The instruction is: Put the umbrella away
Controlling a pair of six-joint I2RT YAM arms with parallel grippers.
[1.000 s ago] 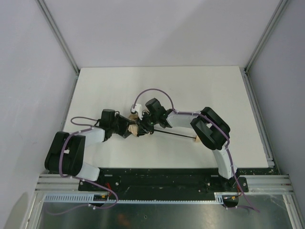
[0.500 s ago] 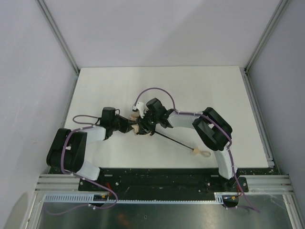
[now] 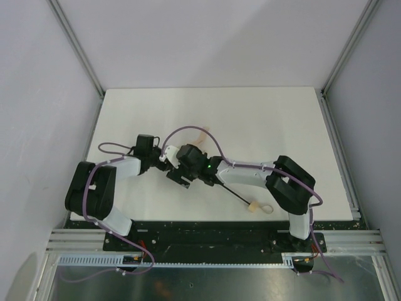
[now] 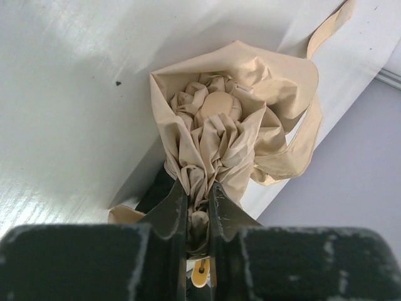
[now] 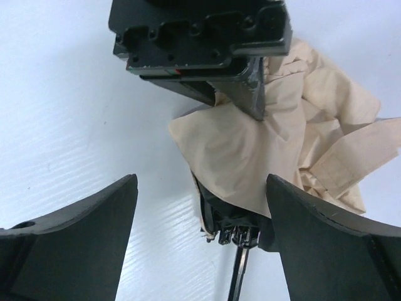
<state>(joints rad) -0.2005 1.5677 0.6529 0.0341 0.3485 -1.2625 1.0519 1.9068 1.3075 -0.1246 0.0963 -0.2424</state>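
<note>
The umbrella's beige canopy (image 4: 225, 132) is bunched up on the white table. My left gripper (image 4: 199, 207) is shut on a fold of that fabric. In the right wrist view the canopy (image 5: 282, 144) lies between the wide-open fingers of my right gripper (image 5: 200, 213), with the black shaft (image 5: 238, 279) pointing back toward the camera and the left gripper (image 5: 200, 37) above it. In the top view both grippers, left (image 3: 163, 160) and right (image 3: 180, 175), cover the canopy. The shaft (image 3: 230, 192) runs out to the tan handle (image 3: 252, 205) and wrist loop (image 3: 267, 210).
A beige strap of the canopy (image 3: 202, 133) sticks out beyond the grippers and shows in the left wrist view (image 4: 329, 28). The white table (image 3: 263, 119) is walled in by grey panels and metal rails. Its near edge lies just past the handle.
Both grippers and the canopy have stayed in about the same place. The shaft has swung, so the handle now lies nearer the table's front edge.
</note>
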